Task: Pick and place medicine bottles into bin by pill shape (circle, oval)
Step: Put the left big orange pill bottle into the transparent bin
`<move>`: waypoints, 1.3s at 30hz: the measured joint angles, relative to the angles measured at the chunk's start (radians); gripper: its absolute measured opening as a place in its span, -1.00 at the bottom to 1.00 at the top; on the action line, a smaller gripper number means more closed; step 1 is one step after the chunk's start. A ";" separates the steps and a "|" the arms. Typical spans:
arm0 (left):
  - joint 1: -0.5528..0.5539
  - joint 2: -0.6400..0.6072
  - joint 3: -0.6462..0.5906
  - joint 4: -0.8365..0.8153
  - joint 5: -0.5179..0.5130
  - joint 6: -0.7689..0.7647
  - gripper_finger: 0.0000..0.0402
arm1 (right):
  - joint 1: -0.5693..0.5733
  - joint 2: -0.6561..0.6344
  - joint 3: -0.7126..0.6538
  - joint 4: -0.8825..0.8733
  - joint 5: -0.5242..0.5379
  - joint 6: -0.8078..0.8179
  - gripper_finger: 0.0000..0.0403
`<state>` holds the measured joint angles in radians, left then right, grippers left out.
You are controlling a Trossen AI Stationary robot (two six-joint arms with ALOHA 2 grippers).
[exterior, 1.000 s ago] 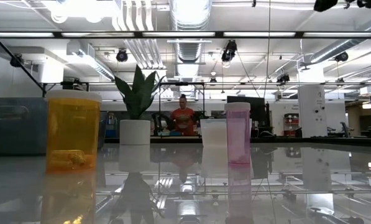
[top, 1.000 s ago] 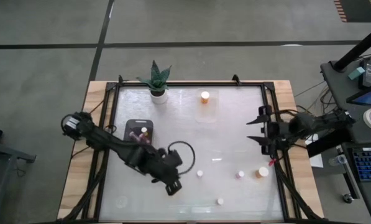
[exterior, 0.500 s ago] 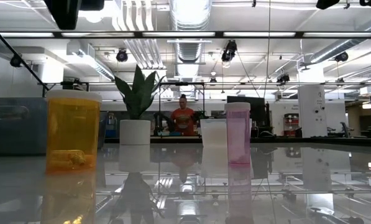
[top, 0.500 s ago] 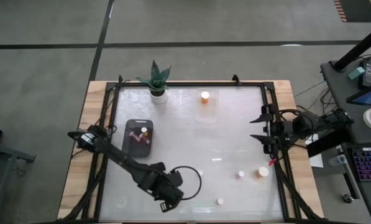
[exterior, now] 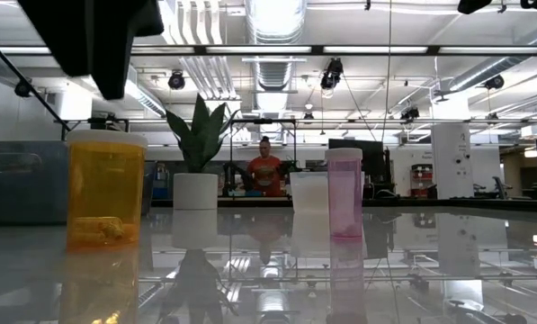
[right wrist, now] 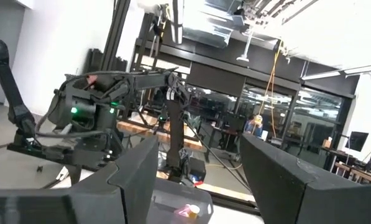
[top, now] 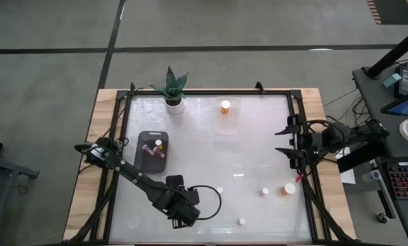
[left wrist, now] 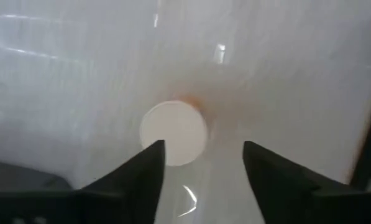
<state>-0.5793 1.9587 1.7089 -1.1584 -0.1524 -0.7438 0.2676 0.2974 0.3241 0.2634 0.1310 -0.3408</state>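
The left end effector (left wrist: 204, 146) hangs over the front-left part of the glossy white table (top: 210, 150), its two dark fingers spread apart with nothing held between them. Right below it stands the wide orange translucent medicine bottle with a round white cap (exterior: 104, 189). The bottle is upright, so its long axis runs vertically, in line with the end effector's approach from above.

In the left wrist view the white cap sits just ahead of the gap between the fingertips and close to one finger, not centred between the two. The low view shows clear air between the dark end effector and the cap, so they are apart. From overhead the arm hides this bottle.

The coming move turns on that small offset. The fingers probably need to shift a little so that the cap lies midway, then go straight down along the bottle's axis before closing on its sides.

The left arm is plainly the nearer one. The right end effector (top: 277, 141) waits at the table's right edge, fingers apart and empty, well away from this bottle.

The small dark rectangular bin (top: 139, 154) lies nearer than the clear plastic tray (top: 236, 119) at the far side.
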 joint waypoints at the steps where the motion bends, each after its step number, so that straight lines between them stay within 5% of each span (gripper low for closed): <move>1: 0.000 0.000 -0.010 0.000 -0.009 -0.001 0.08 | 0.000 0.000 0.000 0.000 0.000 0.000 0.09; 8: 0.006 0.001 -0.074 0.050 -0.020 0.026 0.30 | 0.000 0.000 0.000 -0.001 0.000 -0.001 0.09; 17: 0.015 0.005 -0.168 0.176 -0.017 0.023 0.31 | 0.000 0.000 0.000 -0.002 0.000 -0.003 0.09; 39: 0.047 0.003 -0.166 0.289 -0.016 -0.038 0.31 | 0.000 0.000 0.000 -0.004 0.001 -0.008 0.09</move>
<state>-0.5321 1.9614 1.5425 -0.8690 -0.1686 -0.7819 0.2676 0.2977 0.3241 0.2592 0.1318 -0.3489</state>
